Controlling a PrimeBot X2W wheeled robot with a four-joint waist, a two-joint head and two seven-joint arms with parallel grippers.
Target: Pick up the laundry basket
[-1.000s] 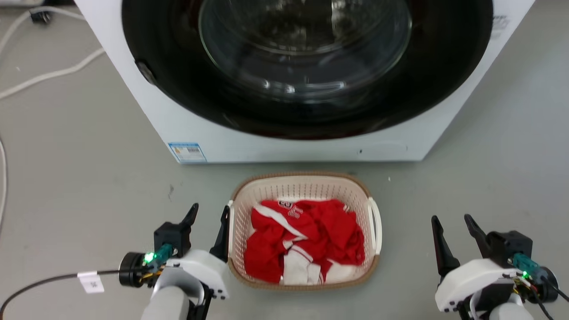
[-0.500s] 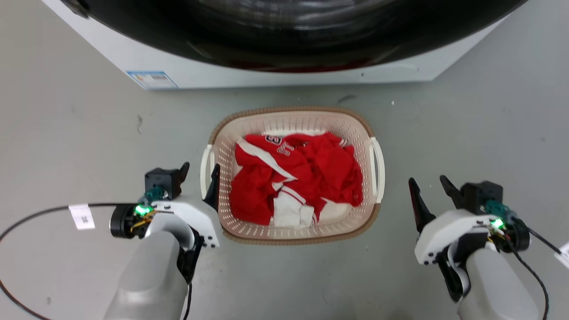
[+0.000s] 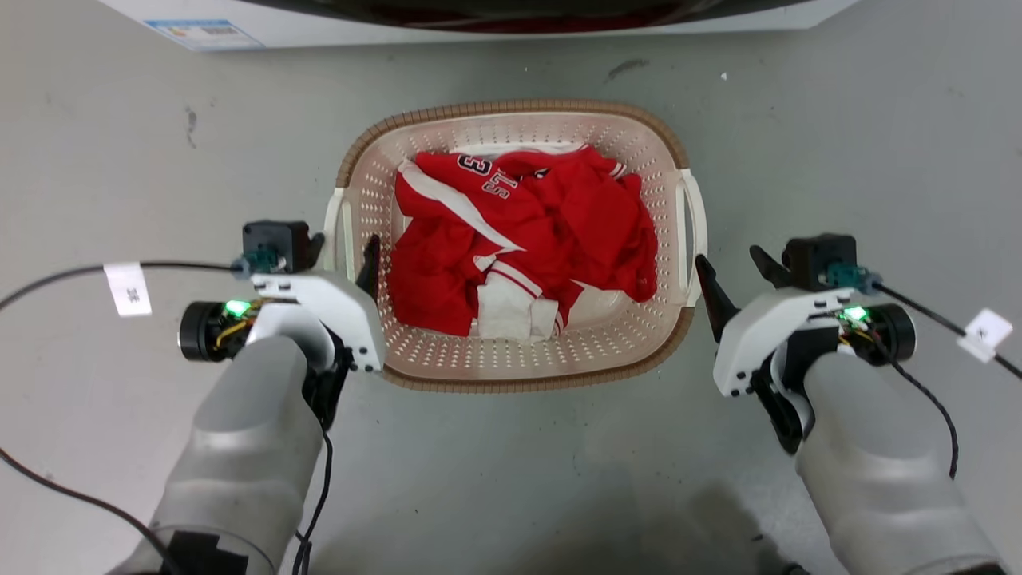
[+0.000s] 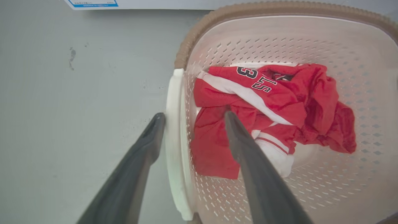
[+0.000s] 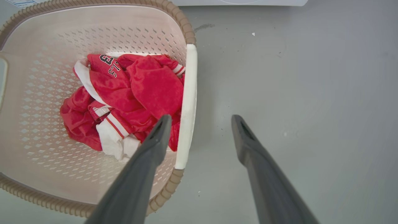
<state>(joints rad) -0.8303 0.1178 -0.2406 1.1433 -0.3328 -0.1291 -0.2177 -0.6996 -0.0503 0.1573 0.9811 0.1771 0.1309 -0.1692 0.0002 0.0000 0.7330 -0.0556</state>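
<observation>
Cream perforated plastic, the laundry basket (image 3: 511,108) sits on the grey floor (image 3: 120,160) holding red clothes (image 3: 519,231). The left hand (image 3: 345,243) is spread wide astride the left white handle (image 4: 174,140), one finger inside the basket and one outside. The right hand (image 3: 728,257), equally wide, is at the right handle (image 3: 693,231).
</observation>
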